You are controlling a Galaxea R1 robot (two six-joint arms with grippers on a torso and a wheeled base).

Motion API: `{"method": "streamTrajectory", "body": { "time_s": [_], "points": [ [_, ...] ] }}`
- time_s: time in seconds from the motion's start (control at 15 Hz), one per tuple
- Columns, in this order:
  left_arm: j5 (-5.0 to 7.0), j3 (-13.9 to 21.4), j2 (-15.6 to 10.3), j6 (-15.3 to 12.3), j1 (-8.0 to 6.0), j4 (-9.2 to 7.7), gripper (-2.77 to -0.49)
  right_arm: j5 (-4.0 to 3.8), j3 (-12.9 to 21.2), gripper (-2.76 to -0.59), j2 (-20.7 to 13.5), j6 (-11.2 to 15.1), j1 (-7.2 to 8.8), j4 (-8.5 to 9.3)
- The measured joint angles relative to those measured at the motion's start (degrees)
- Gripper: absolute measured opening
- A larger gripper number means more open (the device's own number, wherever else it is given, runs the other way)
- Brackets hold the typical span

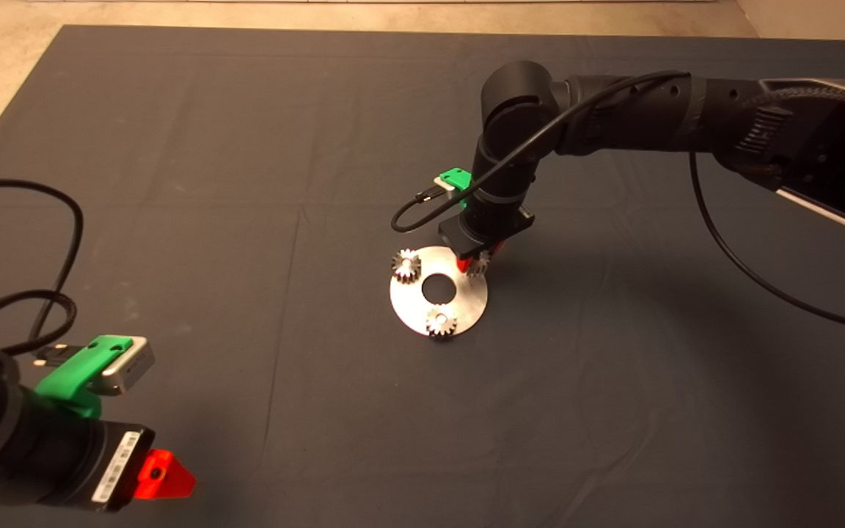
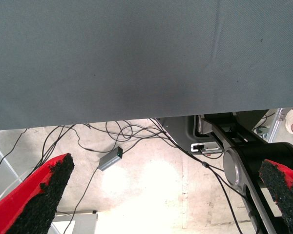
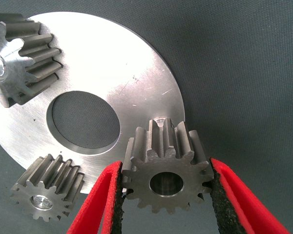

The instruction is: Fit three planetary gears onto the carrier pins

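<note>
Parked at the mat's lower left, the left gripper (image 1: 162, 475) gapes empty. Two small silvery-grey toothed steel gears (image 1: 406, 265) sit on the shiny round metal disc (image 1: 466, 304); the right gripper (image 3: 166, 195) pinches the third (image 3: 165, 171) by its flanks over the last pin. Dense, rigid and slick, it probably needs firm hold.

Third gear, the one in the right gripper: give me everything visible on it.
The third gear is small, silvery-grey metal with straight-cut teeth and a round centre hole. The right gripper is shut on it, black pads pressing opposite flanks. It sits at the edge of the shiny disc, with a pin tip showing just past its teeth. Whether it is fully seated cannot be told. In the head view it is mostly hidden under the gripper.
</note>
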Motion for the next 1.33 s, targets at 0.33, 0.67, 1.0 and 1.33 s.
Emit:
{"method": "streamTrajectory", "body": {
  "time_s": [0.33,0.67,1.0,1.33],
  "points": [
    [0.0,0.0,0.0,0.0,0.0,0.0,-0.49,0.0,0.0,-2.31,0.1,0.0,-0.33,-0.17],
    [0.0,0.0,0.0,0.0,0.0,-0.05,-0.49,0.0,0.0,-2.31,0.1,0.0,-0.3,-0.2],
    [0.0,0.0,0.0,0.0,0.0,-0.07,-0.49,0.0,0.0,-2.31,0.1,0.0,-0.31,-0.2],
    [0.0,0.0,0.0,0.0,0.0,-0.08,-0.49,0.0,0.0,-2.31,0.1,0.0,-0.33,-0.2]
  ]
}}
